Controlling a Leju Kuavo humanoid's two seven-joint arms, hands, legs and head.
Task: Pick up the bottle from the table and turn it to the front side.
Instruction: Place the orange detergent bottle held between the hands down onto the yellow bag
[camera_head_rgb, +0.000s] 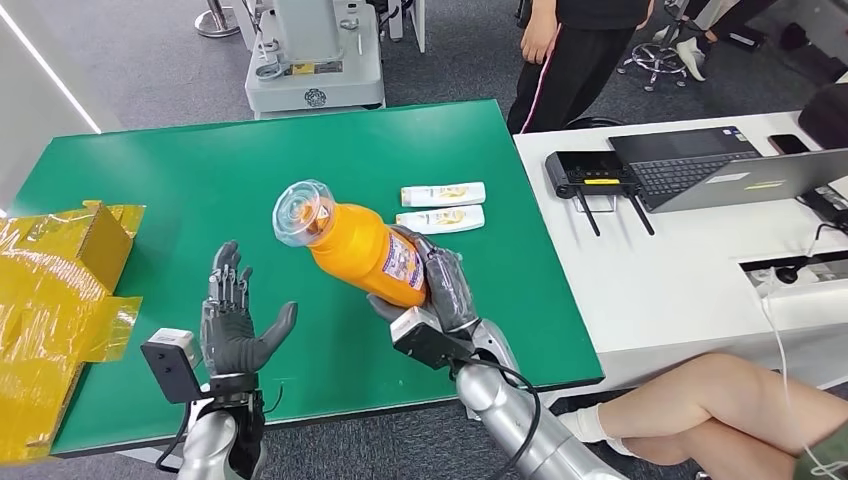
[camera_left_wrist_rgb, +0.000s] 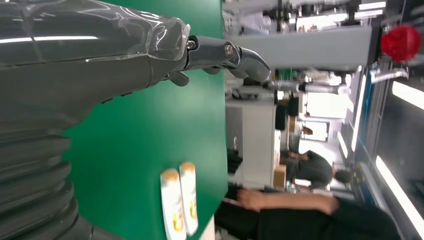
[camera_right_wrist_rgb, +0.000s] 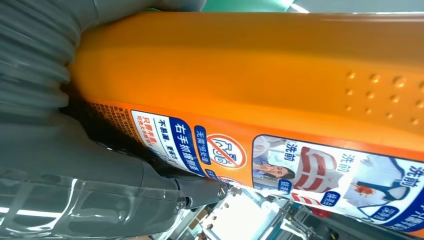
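The orange bottle (camera_head_rgb: 362, 250) is off the table (camera_head_rgb: 130, 180), tilted over the green top with its clear cap (camera_head_rgb: 303, 212) pointing up and away toward the left and its base down in the right hand (camera_head_rgb: 440, 290). That hand grasps the lower body, fingers wrapped over the label; in the right wrist view the label's printed panel (camera_right_wrist_rgb: 280, 165) runs along the side next to the fingers, so the face with pictures and small text looks to be the back or side rather than the front. The left hand (camera_head_rgb: 232, 325) is released, fingers raised and spread, near the bottle but apart from it, holding nothing. The step in hand seems to be the turn. To do it well, roll the bottle about its long axis, letting the left hand come under the upper body near the cap to steady or take it, since the grip sits low and the top-heavy end could swing. Keep the bottle above the table and away from the two small tubes (camera_head_rgb: 441, 207) lying beyond it.
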